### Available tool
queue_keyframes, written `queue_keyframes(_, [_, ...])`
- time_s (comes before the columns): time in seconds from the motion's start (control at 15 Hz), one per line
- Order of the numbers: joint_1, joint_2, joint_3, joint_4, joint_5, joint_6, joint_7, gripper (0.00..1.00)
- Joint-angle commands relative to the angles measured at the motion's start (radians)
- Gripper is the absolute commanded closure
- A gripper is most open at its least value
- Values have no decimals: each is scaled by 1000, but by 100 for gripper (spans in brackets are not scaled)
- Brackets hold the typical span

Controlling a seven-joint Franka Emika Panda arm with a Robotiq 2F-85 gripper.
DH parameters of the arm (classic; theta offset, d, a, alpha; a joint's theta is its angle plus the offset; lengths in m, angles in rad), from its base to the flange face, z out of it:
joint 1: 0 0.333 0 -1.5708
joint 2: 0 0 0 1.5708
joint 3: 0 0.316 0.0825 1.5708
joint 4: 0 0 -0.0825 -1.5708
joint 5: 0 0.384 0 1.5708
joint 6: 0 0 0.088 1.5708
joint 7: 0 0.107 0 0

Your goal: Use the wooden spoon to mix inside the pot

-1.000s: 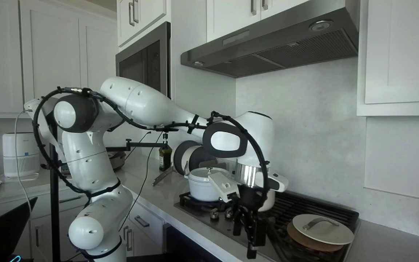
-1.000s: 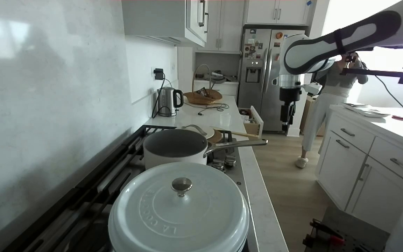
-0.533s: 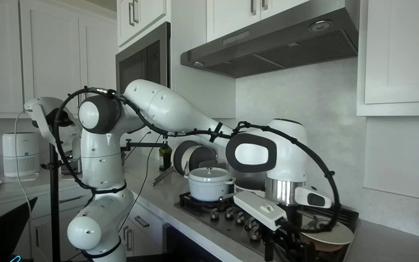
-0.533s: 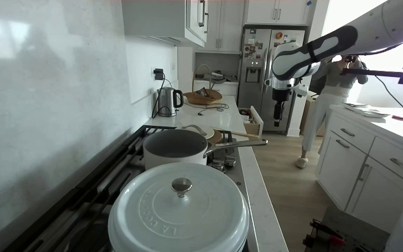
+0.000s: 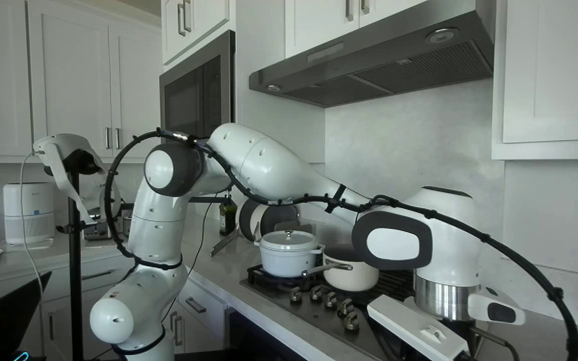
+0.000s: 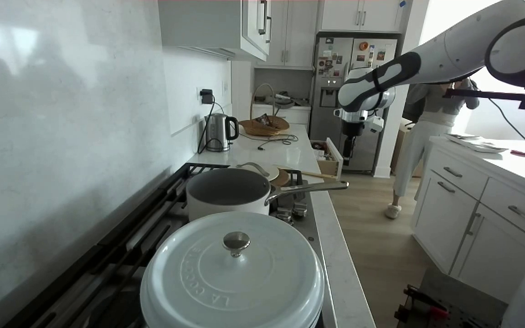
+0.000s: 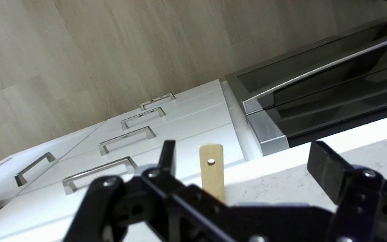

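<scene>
I have my gripper (image 7: 245,159) spread wide, with its two black fingers (image 7: 326,173) far apart, and it holds nothing. In my wrist view, the wooden spoon (image 7: 212,173) shows between the fingers, with a gap on each side. I can see the flat end of its handle, with a little round hole, poking out past the edge of the white counter (image 7: 274,188). The gripper hides the rest of it there, and I can't tell how high above it the gripper is. In an exterior view, I see the spoon lying beside a white lid (image 6: 271,172) and a round brown thing (image 6: 282,178), and my gripper points down near it. The open pot (image 5: 354,281) is on the stove (image 5: 314,315) in both exterior views. It is grey inside and has a long metal handle. A covered white pot (image 5: 286,260) sits just beside it. I can't tell if they touch. A silver kettle (image 6: 218,132) and a brown basket (image 6: 258,129) stand past the stove, and a person (image 6: 440,108) is at the back, partly behind my arm (image 5: 269,165).
</scene>
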State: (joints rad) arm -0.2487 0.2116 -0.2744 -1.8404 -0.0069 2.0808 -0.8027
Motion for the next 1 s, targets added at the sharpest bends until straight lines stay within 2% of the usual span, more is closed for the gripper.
queue_keyframes(0.0, [-40,81,48,82,23,5,-46,0])
queue_keyframes(0.47, [-68,176,97,132,8,7,-64,0])
queue_keyframes(0.93, [-85,235,115,168,-11,6,-74,0])
